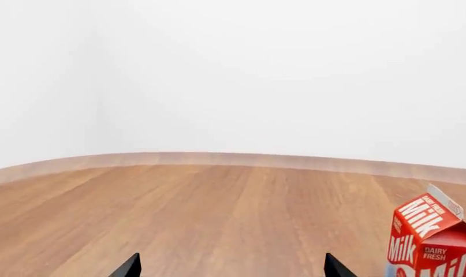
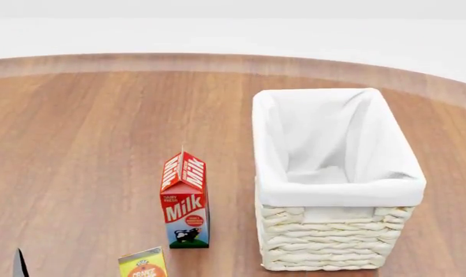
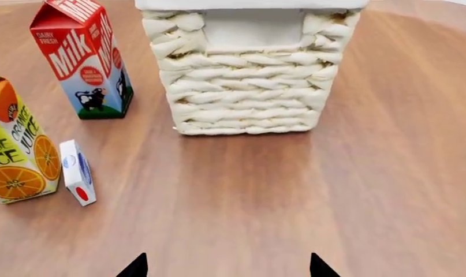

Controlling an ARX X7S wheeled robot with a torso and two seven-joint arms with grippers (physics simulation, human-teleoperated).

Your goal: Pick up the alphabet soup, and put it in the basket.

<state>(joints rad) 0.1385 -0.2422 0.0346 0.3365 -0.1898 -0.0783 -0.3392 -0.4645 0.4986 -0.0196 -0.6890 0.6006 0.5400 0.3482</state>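
The wicker basket point(image 2: 336, 196), lined with white cloth, stood upright on the wooden surface point(image 2: 94, 144); its inside showed only lining. A milk carton point(image 2: 185, 201) stood just beside it, with an orange juice carton point(image 3: 15, 147) and a small white box point(image 3: 77, 172) nearer the robot. The alphabet soup appeared in no view. The left claw point(image 1: 231, 270) and right claw point(image 3: 226, 270) each had fingertips spread apart over bare wood, gripping nothing.

Wood-grain floor point(image 2: 101, 144), pale baseboard point(image 1: 241, 160) along its far edge, plain white wall point(image 1: 279, 75), even light.
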